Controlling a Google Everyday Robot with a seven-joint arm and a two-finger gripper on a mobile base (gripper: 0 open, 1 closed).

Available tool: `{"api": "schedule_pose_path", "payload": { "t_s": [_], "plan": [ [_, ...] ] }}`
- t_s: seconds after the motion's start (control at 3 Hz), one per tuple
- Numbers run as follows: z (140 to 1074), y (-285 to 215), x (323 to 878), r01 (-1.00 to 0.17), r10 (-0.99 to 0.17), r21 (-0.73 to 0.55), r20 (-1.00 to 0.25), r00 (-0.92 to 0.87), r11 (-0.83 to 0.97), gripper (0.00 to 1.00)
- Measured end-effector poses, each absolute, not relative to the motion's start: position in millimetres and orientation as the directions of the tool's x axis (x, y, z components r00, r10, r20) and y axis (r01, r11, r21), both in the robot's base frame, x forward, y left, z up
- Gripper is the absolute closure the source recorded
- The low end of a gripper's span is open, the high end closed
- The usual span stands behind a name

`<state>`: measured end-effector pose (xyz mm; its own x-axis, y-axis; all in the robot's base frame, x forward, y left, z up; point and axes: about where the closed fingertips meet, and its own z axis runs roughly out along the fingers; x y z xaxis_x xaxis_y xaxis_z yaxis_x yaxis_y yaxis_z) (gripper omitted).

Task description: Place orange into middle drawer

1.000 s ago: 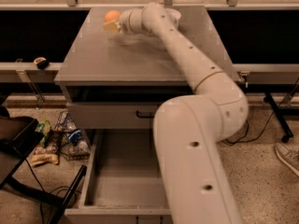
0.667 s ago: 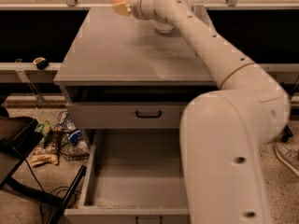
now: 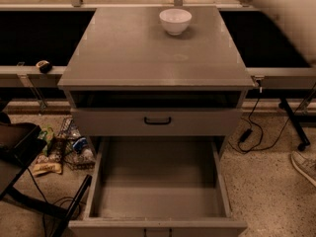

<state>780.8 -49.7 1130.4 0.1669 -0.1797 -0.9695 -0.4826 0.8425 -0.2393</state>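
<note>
While gripper is unseen, rectangular middle drawer gapes.

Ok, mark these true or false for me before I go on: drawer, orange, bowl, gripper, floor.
1. The middle drawer is pulled open. True.
2. The orange lies in that drawer. False: its tray is bare, and no orange shows anywhere in the camera view.
3. A white bowl stands on the cabinet top, towards the back. True.
4. The gripper hangs over the open drawer. False: the gripper is out of view; only a blurred stretch of the arm crosses the top right corner.
5. A shoe shows on the floor at the right edge. True.
</note>
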Motion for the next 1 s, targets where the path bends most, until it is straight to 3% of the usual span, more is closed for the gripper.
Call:
{"api": "schedule_pose_path", "payload": {
  "t_s": [0.33, 0.67, 1.0],
  "plan": [
    [1152, -60, 686, -0.506, -0.131, -0.164, -0.986, 0.099, 0.847, 1.00],
    [1100, -34, 621, -0.576, -0.110, -0.066, -0.993, -0.041, 0.815, 1.00],
    [997, -43, 579, -0.585, -0.095, 0.068, -0.965, -0.243, 0.808, 1.00]
  ]
}}
